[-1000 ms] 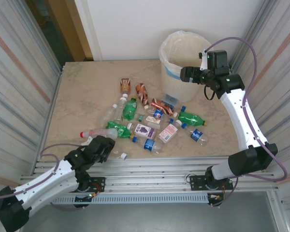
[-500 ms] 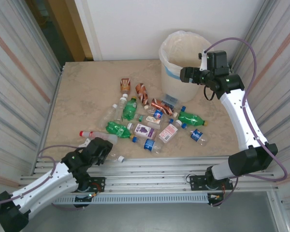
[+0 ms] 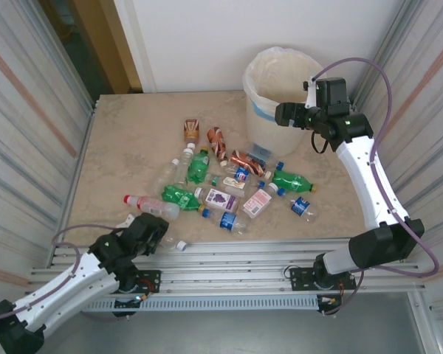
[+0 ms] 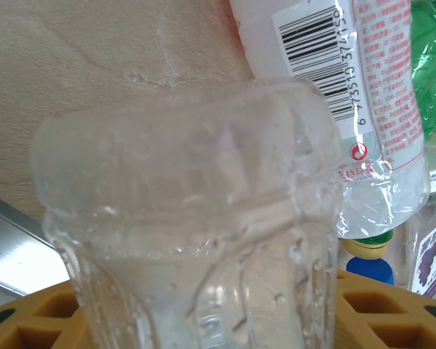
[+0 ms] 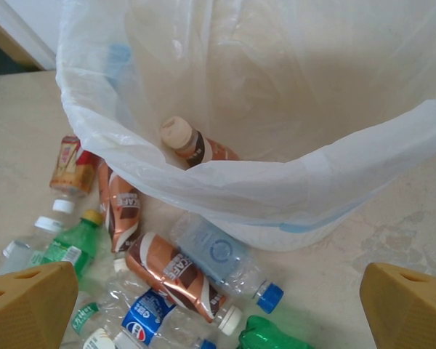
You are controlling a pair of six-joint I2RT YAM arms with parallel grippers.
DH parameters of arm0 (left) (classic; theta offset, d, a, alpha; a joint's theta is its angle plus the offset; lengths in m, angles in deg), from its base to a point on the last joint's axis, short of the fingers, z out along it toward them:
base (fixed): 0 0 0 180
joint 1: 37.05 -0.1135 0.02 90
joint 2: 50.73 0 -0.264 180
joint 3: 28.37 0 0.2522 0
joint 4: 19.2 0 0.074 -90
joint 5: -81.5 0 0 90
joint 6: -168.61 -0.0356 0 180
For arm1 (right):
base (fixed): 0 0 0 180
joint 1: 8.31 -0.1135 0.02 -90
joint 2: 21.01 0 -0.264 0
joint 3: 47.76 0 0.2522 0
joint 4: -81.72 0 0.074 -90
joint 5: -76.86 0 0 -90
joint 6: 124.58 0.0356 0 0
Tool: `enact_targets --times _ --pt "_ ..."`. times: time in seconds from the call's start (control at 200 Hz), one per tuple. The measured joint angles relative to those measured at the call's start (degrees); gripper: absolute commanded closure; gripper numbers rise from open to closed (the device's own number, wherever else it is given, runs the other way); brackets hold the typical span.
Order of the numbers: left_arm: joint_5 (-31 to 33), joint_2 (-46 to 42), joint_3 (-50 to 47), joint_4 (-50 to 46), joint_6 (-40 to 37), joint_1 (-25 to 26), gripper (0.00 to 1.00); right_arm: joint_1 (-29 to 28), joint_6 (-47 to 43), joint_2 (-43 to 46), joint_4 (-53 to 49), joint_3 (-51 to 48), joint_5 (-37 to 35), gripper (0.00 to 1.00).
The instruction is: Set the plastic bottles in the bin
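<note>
Right, my left gripper, at the lower left of the top view, has its fingers closed in on a clear bottle, which fills the centre of its wrist view. The right gripper hangs wide open and empty at the rim of the bin, upper right. One brown bottle lies inside; the other bottles litter the middle of the table.

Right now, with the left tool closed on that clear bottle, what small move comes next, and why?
Probably raise the left tool a little. It grips the clear bottle low over the table, and the bin stands beyond the other bottles, so rising first should clear them.
</note>
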Motion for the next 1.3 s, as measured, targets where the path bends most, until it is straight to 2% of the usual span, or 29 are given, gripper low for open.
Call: enact_targets --times 0.271,0.441,0.571,0.636,0.721,0.882,1.127,1.302 --pt "0.33 -0.26 7.78 -2.29 -5.01 0.0 0.52 -2.97 0.0 0.57 -0.79 0.0 -0.02 0.02" --pt "2.27 1.73 14.27 -1.31 -11.61 0.0 0.53 -6.47 0.2 4.02 -1.68 -1.42 0.5 0.02" --pt "4.72 5.57 18.51 3.45 -18.01 -0.48 0.55 -9.2 1.62 7.85 -1.55 -5.38 4.57 0.0" --pt "4.76 8.55 20.2 7.23 -21.62 -2.12 0.56 -10.32 2.86 9.6 -0.33 -8.48 8.11 0.03" --pt "2.38 12.96 21.97 12.31 -25.57 -6.47 0.56 -11.82 5.01 11.26 2.08 -13.11 13.66 0.09" --pt "-4.52 22.86 25.66 21.7 -31.04 -14.51 0.56 -17.16 9.14 12.0 7.76 -20.57 20.48 0.11" --pt "-12.87 32.72 32.39 30.12 -35.1 -15.63 0.56 -28.61 12.24 10.27 16.13 -23.78 24.35 0.25" --pt "-17.66 34.77 33.83 32.72 -36.33 -15.63 0.56 -32.68 11.54 6.47 19.28 -23.76 24.39 0.35"
